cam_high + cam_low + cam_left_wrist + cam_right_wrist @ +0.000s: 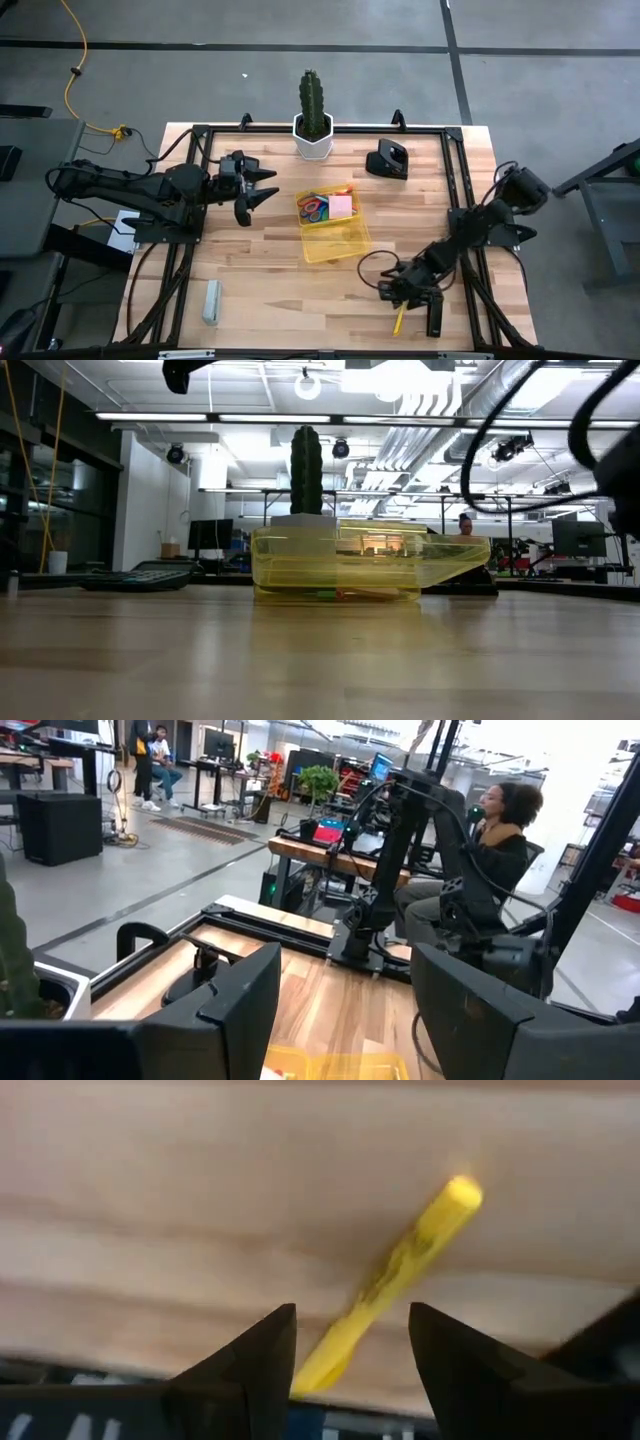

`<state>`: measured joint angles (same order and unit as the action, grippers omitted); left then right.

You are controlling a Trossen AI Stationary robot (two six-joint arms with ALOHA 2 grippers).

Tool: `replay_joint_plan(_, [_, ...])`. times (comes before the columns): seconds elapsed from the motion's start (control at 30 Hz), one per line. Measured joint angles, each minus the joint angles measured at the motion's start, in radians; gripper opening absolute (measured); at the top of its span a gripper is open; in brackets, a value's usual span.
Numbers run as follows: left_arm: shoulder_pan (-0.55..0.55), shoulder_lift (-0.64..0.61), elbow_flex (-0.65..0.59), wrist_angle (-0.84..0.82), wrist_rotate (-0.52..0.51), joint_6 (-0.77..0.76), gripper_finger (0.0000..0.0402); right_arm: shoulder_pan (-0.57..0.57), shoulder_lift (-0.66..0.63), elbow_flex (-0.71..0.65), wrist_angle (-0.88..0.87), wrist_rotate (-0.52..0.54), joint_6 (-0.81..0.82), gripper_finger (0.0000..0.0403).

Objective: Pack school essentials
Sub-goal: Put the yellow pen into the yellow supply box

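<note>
A clear yellow box (334,238) stands mid-table; blue- and red-handled scissors (313,207) and a pink sticky-note pad (341,205) lie in its far end. In the low view the box (340,565) stands in front of the cactus. A yellow pencil (397,320) lies flat on the wood near the front right edge. My right gripper (405,300) slants down over it, open; in the right wrist view the pencil (420,1245) runs out between the two fingers (352,1350) without touching them. My left gripper (262,195) hovers open and level, left of the box (345,1010).
A cactus in a white pot (312,125) stands at the far edge. A black holder (387,160) sits at the far right, and a grey oblong block (211,300) lies near the front left. Bare wood lies between the box and the front edge.
</note>
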<state>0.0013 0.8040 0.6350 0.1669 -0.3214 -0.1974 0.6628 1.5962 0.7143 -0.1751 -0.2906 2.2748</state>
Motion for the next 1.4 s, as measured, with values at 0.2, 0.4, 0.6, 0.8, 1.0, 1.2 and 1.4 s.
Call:
replay_joint_plan(0.2, [0.000, 0.000, 0.000, -0.015, 0.000, 0.000, 0.0211, -0.017, 0.056, 0.018, -0.027, -0.013, -0.005, 0.0188])
replay_joint_plan(0.4, [0.000, 0.000, 0.000, -0.015, 0.000, 0.000, 0.0211, -0.021, 0.057, 0.019, -0.086, -0.007, -0.029, 0.0149])
replay_joint_plan(0.6, [0.000, 0.000, 0.000, -0.023, 0.000, 0.000, 0.0211, -0.021, 0.058, 0.012, -0.116, -0.022, -0.054, 0.0055])
replay_joint_plan(0.8, [0.000, 0.000, 0.000, -0.023, -0.003, 0.007, 0.0211, -0.029, 0.057, 0.009, -0.095, -0.026, -0.154, 0.0013])
replay_joint_plan(1.0, [0.000, 0.000, 0.000, -0.023, -0.004, 0.018, 0.0211, -0.077, -0.013, 0.003, -0.109, 0.077, -0.344, 0.0005])
replay_joint_plan(1.2, [0.000, 0.000, 0.000, -0.022, -0.004, 0.018, 0.0211, -0.163, -0.171, 0.004, -0.074, 0.144, -0.696, 0.0003])
replay_joint_plan(1.4, [0.000, 0.000, 0.000, -0.019, -0.004, 0.003, 0.0211, -0.297, -0.331, 0.005, 0.051, 0.147, -1.139, 0.0002])
